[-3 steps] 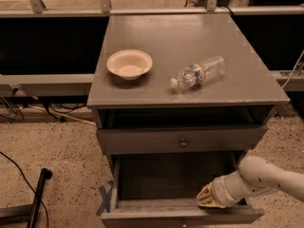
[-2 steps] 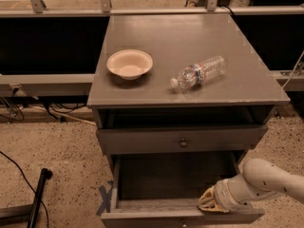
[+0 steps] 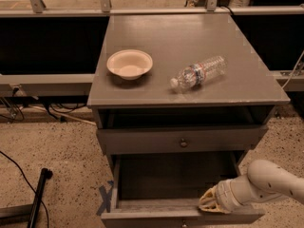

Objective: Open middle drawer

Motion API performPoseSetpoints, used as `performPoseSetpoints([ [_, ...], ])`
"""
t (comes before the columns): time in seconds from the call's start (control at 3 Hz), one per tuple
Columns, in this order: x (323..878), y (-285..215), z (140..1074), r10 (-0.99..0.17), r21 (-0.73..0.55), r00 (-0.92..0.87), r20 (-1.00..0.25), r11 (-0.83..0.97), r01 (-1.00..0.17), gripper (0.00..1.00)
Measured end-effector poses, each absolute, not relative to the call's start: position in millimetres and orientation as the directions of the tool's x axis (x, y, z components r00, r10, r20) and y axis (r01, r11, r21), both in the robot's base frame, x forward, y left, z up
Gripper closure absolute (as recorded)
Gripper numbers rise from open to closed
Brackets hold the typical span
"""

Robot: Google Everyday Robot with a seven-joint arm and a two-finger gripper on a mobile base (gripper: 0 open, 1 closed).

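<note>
Since 1 s ago, gripper (image 3: 209,204) has risen a bit toward the front panel of the middle drawer (image 3: 156,217), which seems pulled out slightly further. Drawer stands wide open, dark inside. Gripper sits at its front rim, right of centre, approx. touching; can't tell if it's gripping. White arm (image 3: 270,179) reaches in from the drawer's right. Directly above the drawer: taller-fronted drawer (image 3: 142,140) w/ 1 round knob (image 3: 183,142). Higher up, on the cabinet top (image 3: 190,37): 1 bowl (image 3: 129,63) above the drawer's left end, 1 plastic bottle (image 3: 198,72) lying on its side above the right half.
</note>
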State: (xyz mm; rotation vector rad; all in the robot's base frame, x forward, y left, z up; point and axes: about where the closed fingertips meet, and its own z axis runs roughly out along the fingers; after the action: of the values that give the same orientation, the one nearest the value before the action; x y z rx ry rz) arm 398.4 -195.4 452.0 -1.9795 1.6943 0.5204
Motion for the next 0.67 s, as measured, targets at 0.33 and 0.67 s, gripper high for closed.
performPoseSetpoints([
  [0.33, 404.7, -199.0, 472.2, -0.788, -0.16, 0.176, -0.59, -0.1, -0.982, 1.0],
  [0.67, 406.3, -201.8, 494.8, -0.731, -0.21, 0.192, -0.655, -0.068, -0.975, 0.85],
])
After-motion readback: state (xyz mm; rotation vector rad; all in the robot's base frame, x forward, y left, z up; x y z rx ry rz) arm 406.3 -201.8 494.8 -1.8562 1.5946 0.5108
